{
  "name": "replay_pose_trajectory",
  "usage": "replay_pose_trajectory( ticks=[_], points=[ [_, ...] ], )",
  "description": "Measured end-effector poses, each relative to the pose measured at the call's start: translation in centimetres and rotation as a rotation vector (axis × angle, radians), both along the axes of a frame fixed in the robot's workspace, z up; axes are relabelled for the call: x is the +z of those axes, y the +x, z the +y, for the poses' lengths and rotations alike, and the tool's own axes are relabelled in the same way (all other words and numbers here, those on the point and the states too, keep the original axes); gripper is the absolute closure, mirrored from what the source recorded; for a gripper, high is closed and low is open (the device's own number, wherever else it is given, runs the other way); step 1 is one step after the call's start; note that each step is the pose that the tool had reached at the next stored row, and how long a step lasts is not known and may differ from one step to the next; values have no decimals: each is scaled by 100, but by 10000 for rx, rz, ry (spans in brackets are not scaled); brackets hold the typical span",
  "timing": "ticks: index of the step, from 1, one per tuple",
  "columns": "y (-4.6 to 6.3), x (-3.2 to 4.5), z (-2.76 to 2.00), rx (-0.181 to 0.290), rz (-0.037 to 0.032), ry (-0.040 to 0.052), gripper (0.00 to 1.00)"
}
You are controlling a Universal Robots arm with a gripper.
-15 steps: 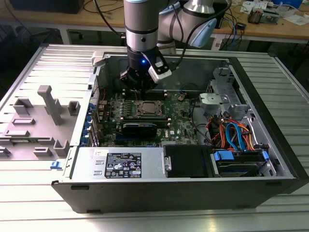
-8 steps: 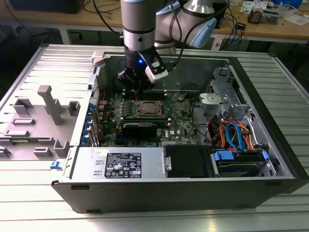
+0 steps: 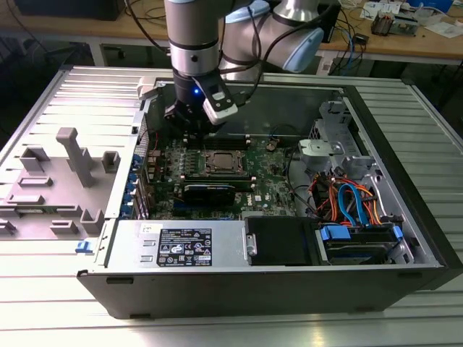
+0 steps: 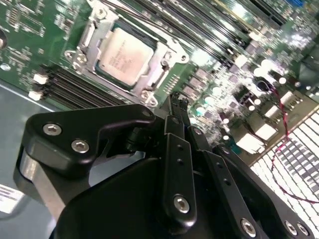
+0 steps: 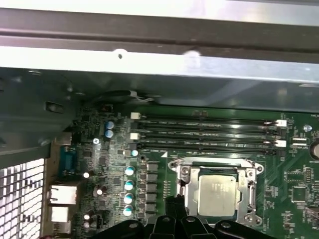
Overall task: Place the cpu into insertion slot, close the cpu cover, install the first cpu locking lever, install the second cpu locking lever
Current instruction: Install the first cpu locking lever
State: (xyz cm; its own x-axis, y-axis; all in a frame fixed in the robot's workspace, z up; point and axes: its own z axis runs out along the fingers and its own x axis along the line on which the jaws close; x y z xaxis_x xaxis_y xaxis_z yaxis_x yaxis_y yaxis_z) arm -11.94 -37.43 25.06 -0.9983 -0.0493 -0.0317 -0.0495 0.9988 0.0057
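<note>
Where the cpu (image 4: pixel 122 55) lies: seated on the motherboard (image 4: pixel 30 30), just beyond the gripper (image 4: pixel 177 102) tips, apart from them.
cpu cover (image 4: pixel 160 59): flat, framing the chip.
Gripper fingers (image 4: pixel 175 149): seemingly pressed together, holding nothing.
Arm (image 3: pixel 194 43) pose: wrist pointing down into the open computer case (image 3: pixel 253 293), tips near the cover's corner.

arm (image 3: pixel 194 36): silver-grey tube, pale-blue joint cap | wrist (image 3: pixel 189 71): dark collar, small blue light (image 3: pixel 197 91), white box (image 3: pixel 221 105) (side-mounted) | gripper (image 4: pixel 178 101): black linked bars, silver screw heads
</note>
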Motion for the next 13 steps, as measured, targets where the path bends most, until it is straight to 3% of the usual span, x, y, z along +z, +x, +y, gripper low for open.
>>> replay_pose_trajectory(
  ticks=[5,7,13],
  points=[
    [-86,0,23,-7,-19,0,89],
    [-87,0,71,-7,-22,0,89],
    [-89,1,150,-7,-22,-1,89]
  ],
)
